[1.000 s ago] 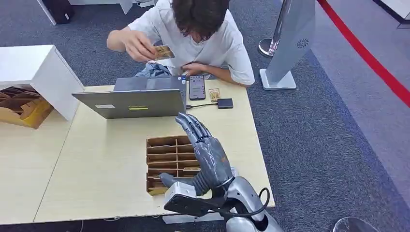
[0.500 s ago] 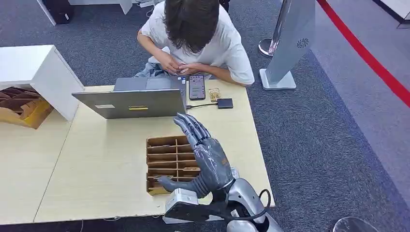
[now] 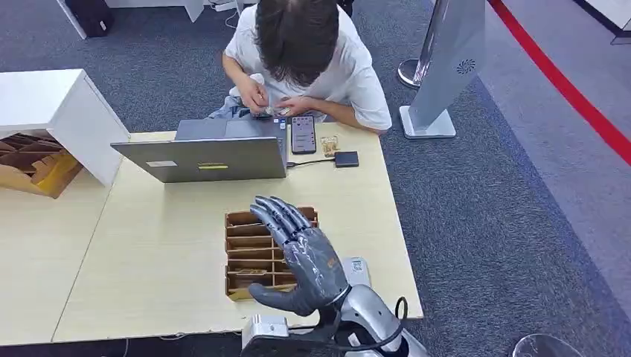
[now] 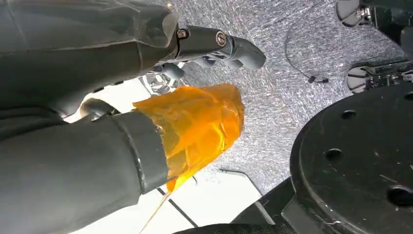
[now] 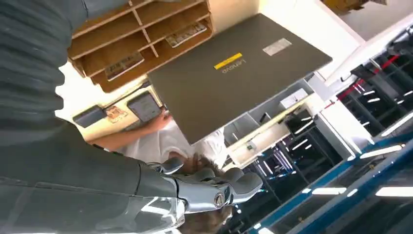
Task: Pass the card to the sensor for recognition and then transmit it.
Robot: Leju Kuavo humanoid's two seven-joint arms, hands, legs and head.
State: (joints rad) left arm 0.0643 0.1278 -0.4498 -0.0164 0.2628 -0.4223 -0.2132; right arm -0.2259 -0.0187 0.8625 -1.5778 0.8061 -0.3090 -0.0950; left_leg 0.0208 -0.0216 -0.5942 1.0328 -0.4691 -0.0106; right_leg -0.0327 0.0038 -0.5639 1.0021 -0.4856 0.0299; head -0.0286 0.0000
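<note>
My right hand [image 3: 301, 256] hovers with its fingers spread and nothing in it over the wooden card organiser [image 3: 239, 230] near the table's front edge. The organiser [image 5: 136, 34] has cards [image 5: 124, 66] lying in some slots. The small black sensor [image 3: 346, 158] sits on its cable at the table's far side, with a card [image 3: 330, 145] lying just behind it. Across the table a person holds a card [image 3: 269, 111] in both hands behind the laptop. My left hand [image 4: 195, 73] hangs over the floor holding nothing, its thumb wrapped in orange tape.
An open grey laptop [image 3: 205, 158] stands at the far side, with a phone [image 3: 303, 134] lying next to it. A white box [image 3: 356, 266] lies on the table by my wrist. A white cabinet [image 3: 52, 104] and a cardboard box [image 3: 30, 167] stand to the left.
My right hand has drawn back toward me and slightly left, now over the organiser. The person has lowered the card from in front of the chest to behind the laptop and bent forward.
</note>
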